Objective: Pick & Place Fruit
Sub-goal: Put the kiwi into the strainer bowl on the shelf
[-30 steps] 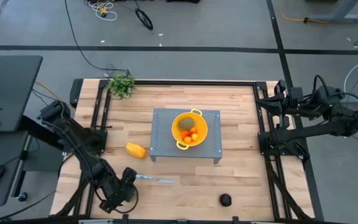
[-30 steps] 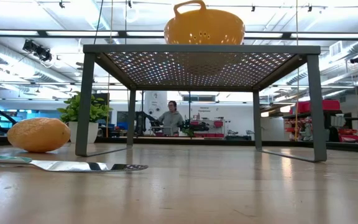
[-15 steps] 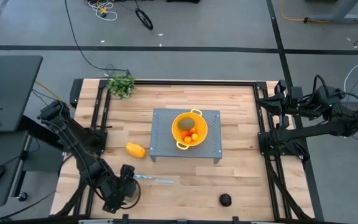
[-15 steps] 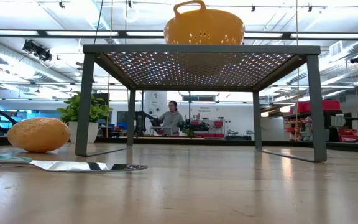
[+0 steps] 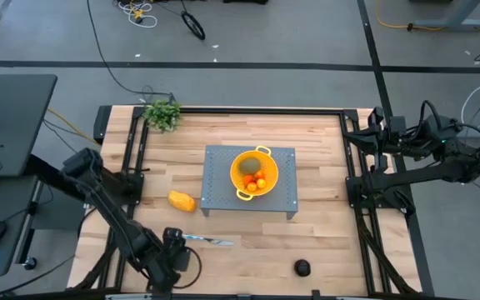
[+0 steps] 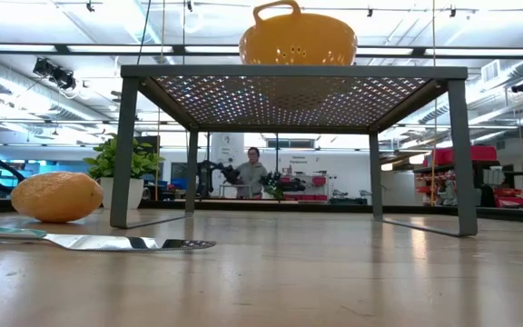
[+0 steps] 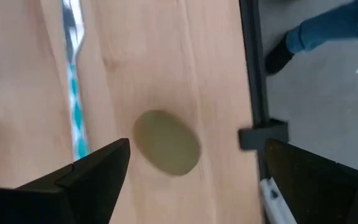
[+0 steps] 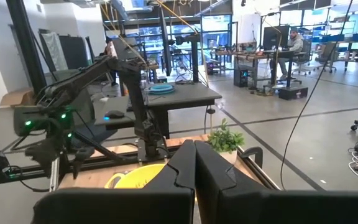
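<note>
My left gripper (image 5: 174, 253) hovers near the table's near edge, open, pointing down. In the left wrist view its fingers (image 7: 98, 167) stand on either side of a brownish-green oval (image 7: 166, 142) that lies on the wood, without touching it. The high view hides that oval under the gripper. The yellow-orange oblong (image 5: 181, 200) lies left of the grey stand. A small blackish round fruit (image 5: 302, 267) sits by the near edge. The yellow colander (image 5: 254, 173) holds another brownish-green oval and a few orange-red balls. My right gripper (image 8: 194, 155) is shut, parked at the table's right edge.
The colander stands on a grey perforated stand (image 5: 223, 187) at the table's middle. A silvery knife with a teal handle (image 5: 210, 242) lies just right of my left gripper. A leafy green bunch (image 5: 163, 113) sits at the far left corner. A person shows in the room beyond (image 6: 254, 173).
My left arm has swung, and its gripper has turned nearly in place by the near edge. Nothing on the table has moved.
</note>
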Controlling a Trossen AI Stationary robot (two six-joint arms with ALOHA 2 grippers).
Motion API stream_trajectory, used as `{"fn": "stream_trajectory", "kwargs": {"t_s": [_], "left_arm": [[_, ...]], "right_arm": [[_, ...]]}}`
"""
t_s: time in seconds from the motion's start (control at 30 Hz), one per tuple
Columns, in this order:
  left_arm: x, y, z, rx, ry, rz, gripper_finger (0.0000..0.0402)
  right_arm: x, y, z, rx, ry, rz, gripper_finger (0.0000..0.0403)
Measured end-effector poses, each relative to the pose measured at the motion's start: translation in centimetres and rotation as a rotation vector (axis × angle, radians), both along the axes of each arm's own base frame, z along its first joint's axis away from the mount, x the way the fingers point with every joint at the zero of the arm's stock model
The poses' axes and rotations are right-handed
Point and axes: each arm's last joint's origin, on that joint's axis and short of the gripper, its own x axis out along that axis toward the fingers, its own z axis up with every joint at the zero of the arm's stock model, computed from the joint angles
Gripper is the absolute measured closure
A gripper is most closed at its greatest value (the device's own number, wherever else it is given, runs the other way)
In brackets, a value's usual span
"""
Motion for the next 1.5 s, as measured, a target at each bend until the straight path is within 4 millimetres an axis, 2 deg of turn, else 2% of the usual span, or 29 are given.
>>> {"fn": "stream_trajectory", "kwargs": {"t_s": [0.17, 0.43, 0.7, 1.0, 1.2, 1.5], "left_arm": [[0.7, -0.8, -0.5, -0.020, 0.016, 0.103, 0.0022], [0.6, -0.6, -0.5, -0.037, 0.045, 0.320, 0.0022], [0.8, -0.7, -2.0, -0.041, 0.109, 0.459, 0.0022], [0.4, -0.3, -3.6, -0.013, 0.159, 0.433, 0.0022], [0.2, -0.2, -5.2, -0.052, 0.176, 0.467, 0.0022], [-0.5, 0.7, -7.2, -0.007, 0.205, 0.530, 0.0022]], "right_arm": [[0.0, 0.0, 0.0, 0.000, 0.000, 0.001, 0.0400], [0.0, 0.0, 0.0, 0.000, 0.000, 0.001, 0.0400], [0.0, 0.0, 0.0, 0.000, 0.000, 0.001, 0.0400], [0.0, 0.0, -0.1, -0.001, 0.014, 0.001, 0.0400], [0.0, 0.0, -0.2, -0.001, 0.023, 0.001, 0.0400], [0.0, 0.0, -0.2, -0.001, 0.024, 0.001, 0.0400]]}}
